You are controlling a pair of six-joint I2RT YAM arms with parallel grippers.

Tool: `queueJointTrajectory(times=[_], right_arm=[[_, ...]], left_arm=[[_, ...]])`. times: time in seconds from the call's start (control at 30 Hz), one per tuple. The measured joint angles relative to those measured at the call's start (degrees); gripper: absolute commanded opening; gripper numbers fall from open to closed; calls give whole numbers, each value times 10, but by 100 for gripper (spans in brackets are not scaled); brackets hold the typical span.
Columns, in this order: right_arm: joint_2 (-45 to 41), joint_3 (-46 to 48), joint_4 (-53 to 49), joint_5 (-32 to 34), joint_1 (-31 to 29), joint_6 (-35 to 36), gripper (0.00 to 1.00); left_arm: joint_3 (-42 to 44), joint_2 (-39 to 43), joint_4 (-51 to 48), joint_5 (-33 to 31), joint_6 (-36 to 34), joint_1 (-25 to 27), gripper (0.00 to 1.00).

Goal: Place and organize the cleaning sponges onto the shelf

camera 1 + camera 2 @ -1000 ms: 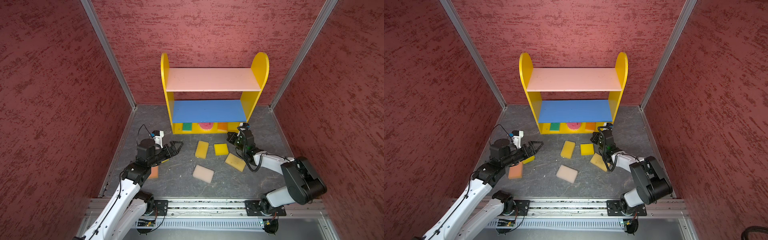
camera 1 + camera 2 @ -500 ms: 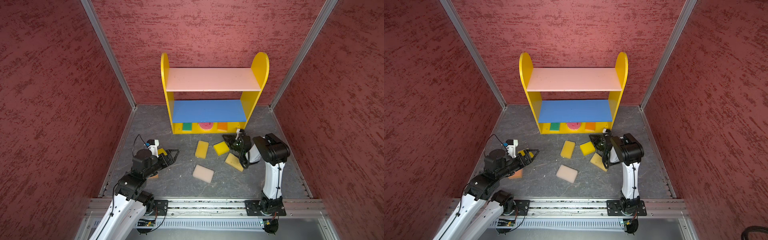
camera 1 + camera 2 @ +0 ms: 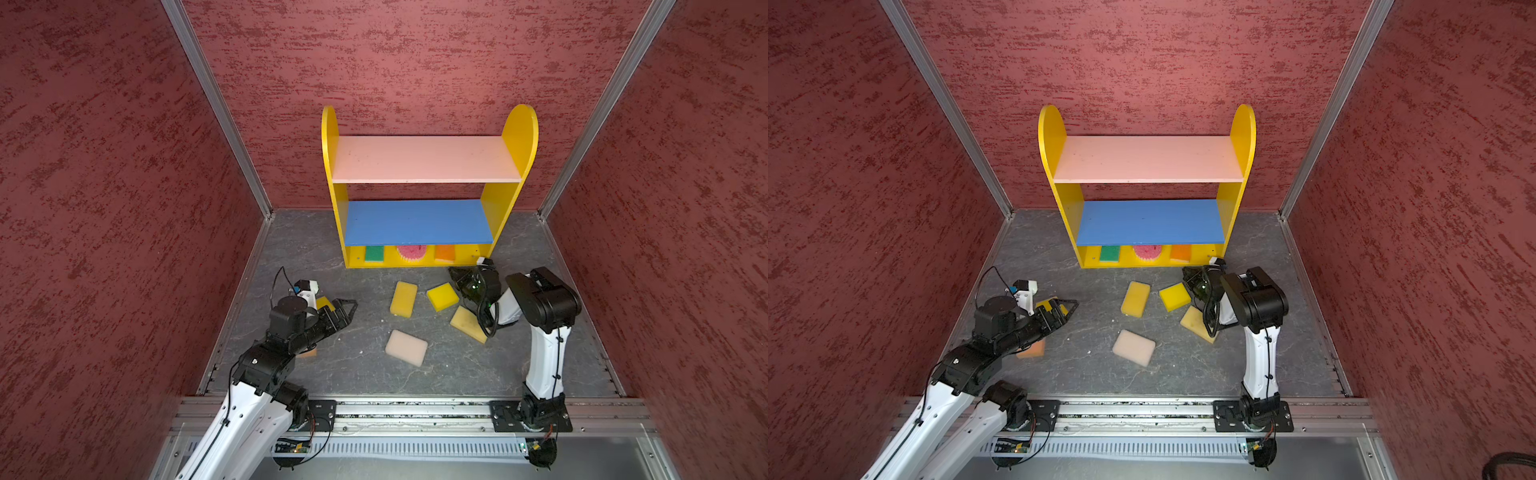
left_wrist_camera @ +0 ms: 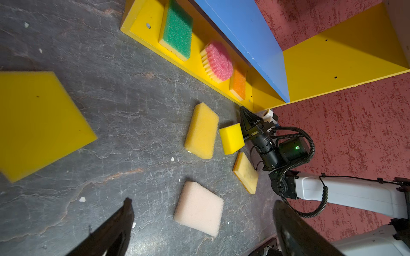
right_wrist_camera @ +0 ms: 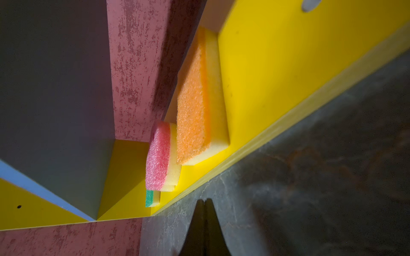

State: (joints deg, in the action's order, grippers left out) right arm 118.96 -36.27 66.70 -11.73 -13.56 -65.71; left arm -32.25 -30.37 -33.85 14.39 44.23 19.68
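The left pincer hovers splayed and empty over the bench. A peach sponge lies mid-bench, and a green sponge sits on the bottom board of the shelf. The right pincer, clenched on nothing, sits just beside a yellow sponge.

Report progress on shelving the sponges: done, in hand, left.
Done: the green sponge, pink round sponge and orange-topped sponge sit on the bottom board of the shelf. In hand: nothing; left gripper open, right gripper shut, empty. Left: six on the floor: golden sponge, bright yellow sponge, tan sponge, peach sponge, plus a flat yellow sponge and an orange sponge partly hidden by the left arm.
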Motion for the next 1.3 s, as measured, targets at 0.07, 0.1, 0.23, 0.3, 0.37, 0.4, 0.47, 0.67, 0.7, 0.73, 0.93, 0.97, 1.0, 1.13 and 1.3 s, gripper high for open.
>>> queueJointTrajectory(times=[0.07,0.1,0.23,0.3,0.37,0.4,0.47,0.67,0.7,0.73,0.93,0.97,1.0,1.13,1.3], right_arm=[[0,-10,-15,10,0,3,0],[1,-16,-22,15,0,4,0],[7,-32,-32,28,0,5,0],[10,-36,-31,34,0,5,0],[11,-37,-31,40,0,5,0],[11,-38,-31,43,0,5,0],[12,-40,-32,46,0,6,0],[18,-55,-40,61,0,7,0],[19,-57,-41,62,0,8,0],[20,-59,-43,64,0,8,0],[22,-63,-44,72,0,8,0],[22,-63,-44,73,0,8,0],[22,-63,-44,73,0,8,0],[13,-50,-42,75,0,16,0],[-54,-3,-107,76,-5,54,0]], left_arm=[[0,0,0,0,0,0,97],[0,-1,0,-1,0,0,97],[-3,-10,0,-2,-1,0,97],[-4,-11,0,-2,-1,0,97],[-4,-11,0,-3,-1,0,97],[-4,-11,0,-4,-1,0,97],[-4,-10,0,-5,-1,0,97],[-4,-11,0,-7,-1,0,97],[-4,-12,0,-7,-1,0,97],[-4,-13,0,-7,-1,0,97],[-4,-19,0,-6,-1,0,98],[-4,-19,0,-6,-1,0,97],[-4,-19,0,-6,-1,0,98],[-4,-19,1,-6,-1,0,98],[-4,-27,6,-2,-2,0,98]])
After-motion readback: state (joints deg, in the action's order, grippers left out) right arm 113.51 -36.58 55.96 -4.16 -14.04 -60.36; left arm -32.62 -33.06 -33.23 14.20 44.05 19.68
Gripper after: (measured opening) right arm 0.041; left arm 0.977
